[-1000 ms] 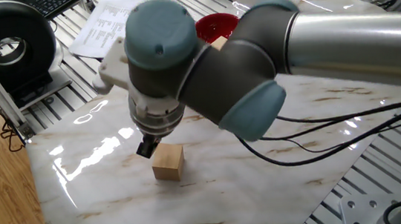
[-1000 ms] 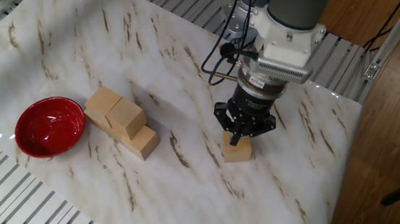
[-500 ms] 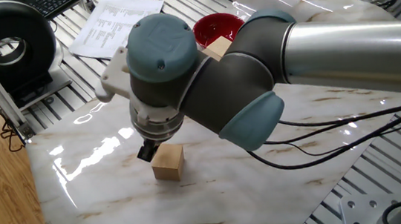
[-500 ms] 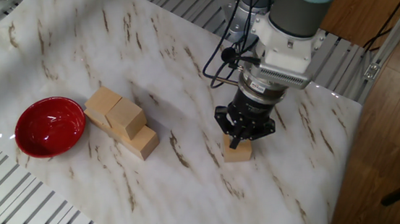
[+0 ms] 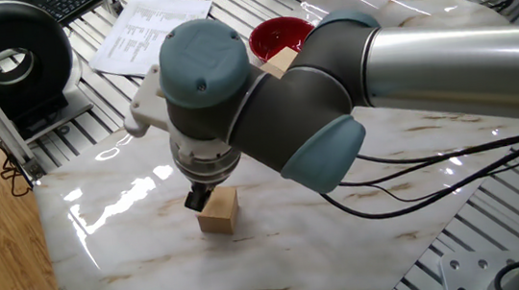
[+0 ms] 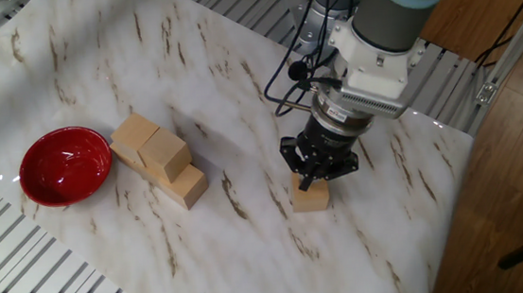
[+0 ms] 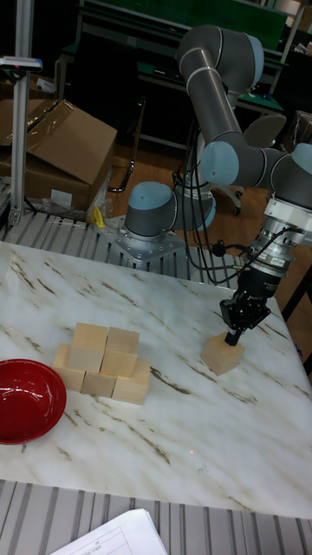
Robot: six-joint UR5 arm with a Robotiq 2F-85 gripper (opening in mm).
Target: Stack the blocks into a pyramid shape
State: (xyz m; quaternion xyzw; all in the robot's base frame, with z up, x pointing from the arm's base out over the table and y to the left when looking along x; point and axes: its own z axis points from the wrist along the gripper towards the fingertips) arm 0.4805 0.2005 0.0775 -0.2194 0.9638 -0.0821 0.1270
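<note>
A lone tan block (image 5: 218, 211) (image 6: 311, 198) (image 7: 222, 355) lies on the marble table near its edge. My gripper (image 5: 203, 197) (image 6: 308, 181) (image 7: 232, 336) hangs right over this block. It is nearly shut, its dark fingertips (image 5: 194, 201) a little above the block's top, and holds nothing. Several more blocks (image 6: 155, 161) (image 7: 99, 360) form a two-level stack beside the red bowl. In one fixed view my arm hides most of that stack, leaving one block corner (image 5: 280, 62) showing.
The red bowl (image 5: 279, 35) (image 6: 65, 164) (image 7: 26, 400) sits at the table's edge next to the stack. Papers (image 5: 143, 27) and a round black device (image 5: 7, 58) lie beyond the table. Cables (image 6: 293, 68) trail from my wrist.
My gripper has dropped slightly and shifted closer over the lone block. The blocks and bowl have not moved.
</note>
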